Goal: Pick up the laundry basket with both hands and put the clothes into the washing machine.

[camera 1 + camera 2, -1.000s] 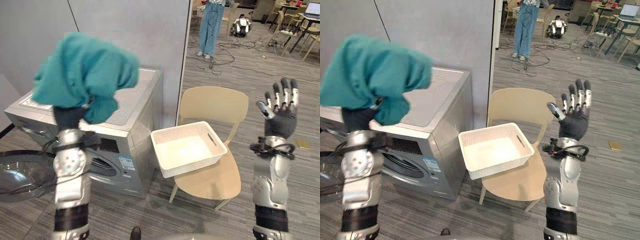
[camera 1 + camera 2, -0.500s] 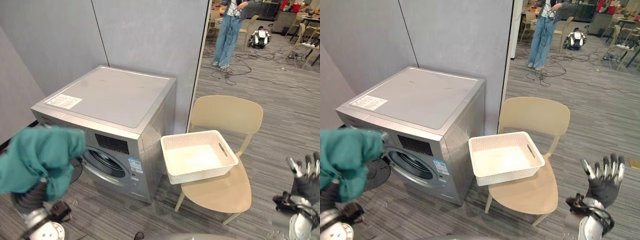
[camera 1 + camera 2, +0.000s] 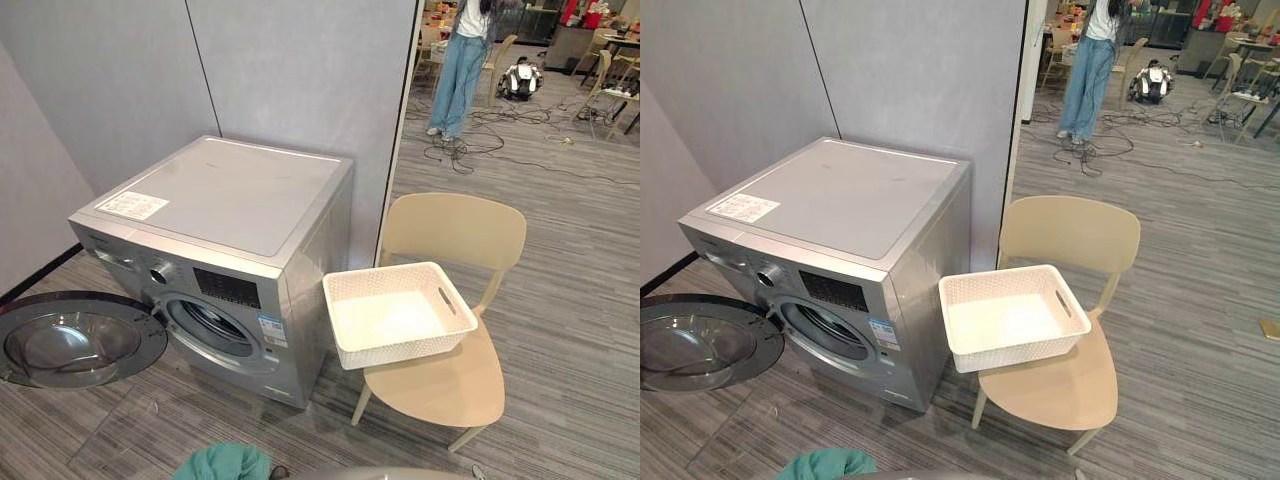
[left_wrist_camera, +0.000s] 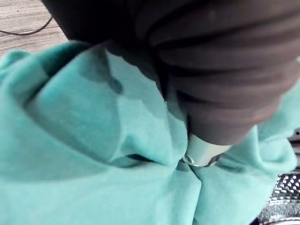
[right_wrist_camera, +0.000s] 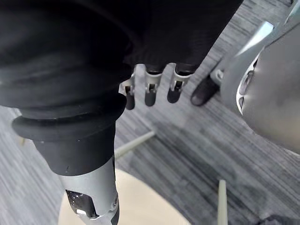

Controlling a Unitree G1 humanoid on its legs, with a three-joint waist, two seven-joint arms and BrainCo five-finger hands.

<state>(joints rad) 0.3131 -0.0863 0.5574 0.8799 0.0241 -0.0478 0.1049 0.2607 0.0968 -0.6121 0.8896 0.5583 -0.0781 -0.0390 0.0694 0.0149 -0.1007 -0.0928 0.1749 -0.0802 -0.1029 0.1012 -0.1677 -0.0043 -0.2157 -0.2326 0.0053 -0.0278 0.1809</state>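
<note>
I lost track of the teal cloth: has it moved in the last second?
Yes. The teal cloth, at the left hand, dropped from over the washing machine's top to low in front of it.

White laundry basket (image 3: 398,349) with lattice walls and a slot handle at the end, empty, upright on the seat of a tan chair (image 3: 452,388), just beside the washing machine (image 3: 232,196). Silver front-loader backed against a grey wall (image 3: 290,70), round door (image 3: 76,338) swung wide open, low to the floor on the robot's left of it. Teal clothes (image 3: 223,464) bunched in soft folds, low in front of the machine, pressed close against the left hand (image 4: 220,89).
</note>
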